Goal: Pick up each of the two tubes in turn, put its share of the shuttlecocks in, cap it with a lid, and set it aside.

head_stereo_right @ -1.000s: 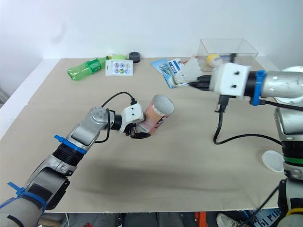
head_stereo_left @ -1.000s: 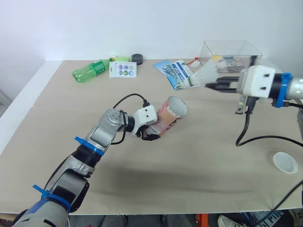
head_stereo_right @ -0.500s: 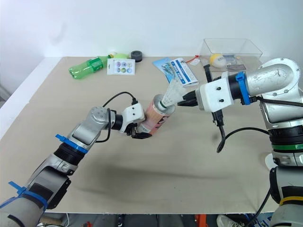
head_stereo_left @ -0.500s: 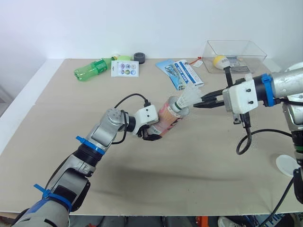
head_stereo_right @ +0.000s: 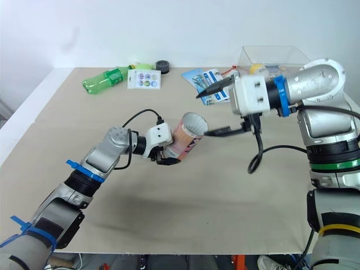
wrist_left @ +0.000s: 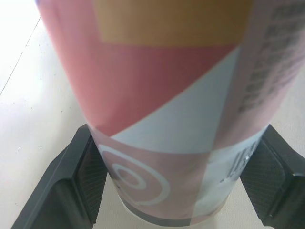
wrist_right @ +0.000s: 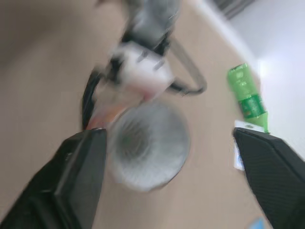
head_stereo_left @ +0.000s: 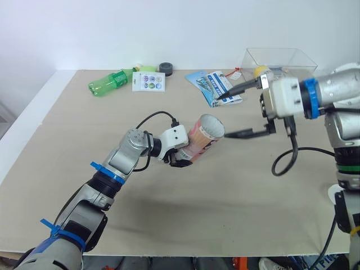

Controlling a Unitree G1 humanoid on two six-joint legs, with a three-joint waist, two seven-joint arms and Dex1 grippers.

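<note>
- Table (head_stereo_left: pixel 169 219): a beige top that carries every loose item listed here.
- Green bottle (head_stereo_left: pixel 108 84): lies on its side, well apart from the tube (head_stereo_left: pixel 201 140), far behind it and to its left.
- Card (head_stereo_left: pixel 149 82): white, printed with coloured circles, flat on the table behind and left of the tube, just beside the bottle's neck.
- Black ring (head_stereo_left: pixel 165 68): stands at the table's back edge, behind the tube.
- Left gripper (head_stereo_left: pixel 179 157): clamped on the tube's lower end. In the left wrist view its two black pads (wrist_left: pixel 90 176) press against opposite sides of the pink, white and orange wall.
- Tube: held tilted, with its base low at the table top, in the left gripper. The open mouth is raised and faces right. The right wrist view looks into that mouth; the inside is pale and too blurred to make out.
- Blue leaflet (head_stereo_left: pixel 216 87): flat on the table behind the tube, slightly to its right.
- Right gripper (head_stereo_left: pixel 220 116): spread wide and holding nothing, just beside the tube's mouth on its right. One of the fingers (head_stereo_left: pixel 239 133) reaches level with the rim and the other sits higher, over the leaflet.
- Clear box (head_stereo_left: pixel 281 56): at the back right corner, well apart from the tube.
- Yellow ball (head_stereo_right: pixel 256 68): inside that box.
- White lid (head_stereo_left: pixel 340 196): flat on the table far right of the tube, towards the front edge, partly hidden by the right arm.
</note>
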